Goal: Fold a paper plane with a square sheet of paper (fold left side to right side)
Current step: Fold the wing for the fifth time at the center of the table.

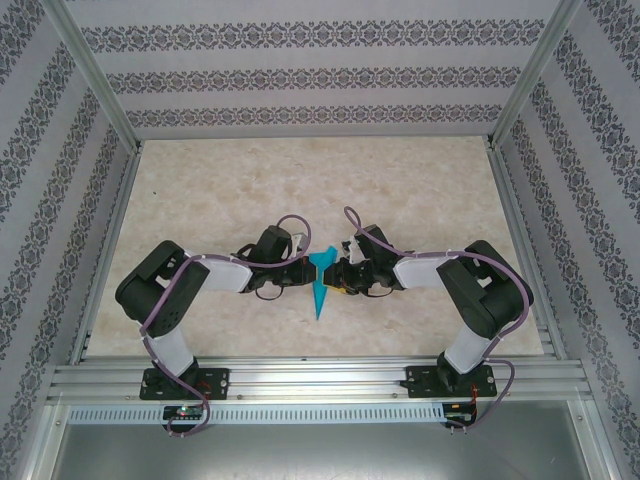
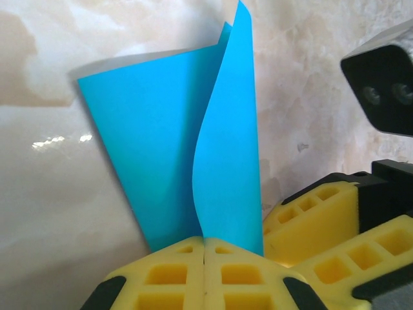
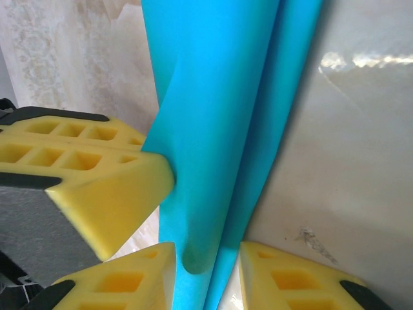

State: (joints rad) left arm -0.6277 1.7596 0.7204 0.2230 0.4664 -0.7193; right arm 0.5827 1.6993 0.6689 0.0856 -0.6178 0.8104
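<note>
The square sheet of paper is folded into a narrow, pointed teal-blue paper plane (image 1: 320,285) lying mid-table between both grippers, its tip toward the near edge. My left gripper (image 1: 308,272) meets it from the left. In the left wrist view that gripper (image 2: 205,248) is shut, yellow pads pressed together on the plane's (image 2: 161,148) lower edge, one flap curling upright. My right gripper (image 1: 338,275) comes in from the right. In the right wrist view it (image 3: 206,258) stands open, the folded plane (image 3: 213,97) running through the gap between its pads.
The marble-patterned table (image 1: 220,190) has patterned walls on three sides and metal rails along the near edge (image 1: 320,380). The right gripper's yellow fingers (image 2: 316,219) sit close beside the left pads, and the left gripper's fingers (image 3: 110,194) crowd the right wrist view.
</note>
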